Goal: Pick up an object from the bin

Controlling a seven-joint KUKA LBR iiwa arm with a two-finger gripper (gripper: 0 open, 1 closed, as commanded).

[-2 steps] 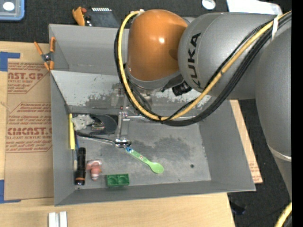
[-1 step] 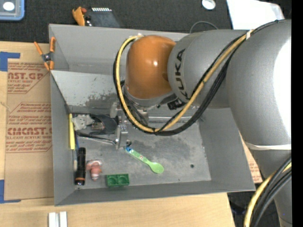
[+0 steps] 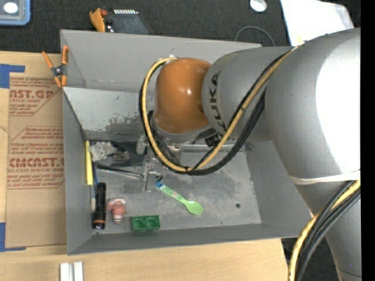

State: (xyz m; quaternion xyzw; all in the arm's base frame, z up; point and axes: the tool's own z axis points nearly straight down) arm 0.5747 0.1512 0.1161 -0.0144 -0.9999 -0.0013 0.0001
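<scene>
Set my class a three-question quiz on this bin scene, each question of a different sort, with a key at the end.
1. True or false: the green block lies apart from the green spoon, not touching it.
2. Fill the gap: in the camera view, the yellow pencil lies along the ____ wall of the bin.
3. Which thing lies nearest the gripper? A) green spoon B) green block C) yellow pencil

Key: 1 true; 2 left; 3 A, since the spoon's handle end lies just beside the gripper.
</scene>
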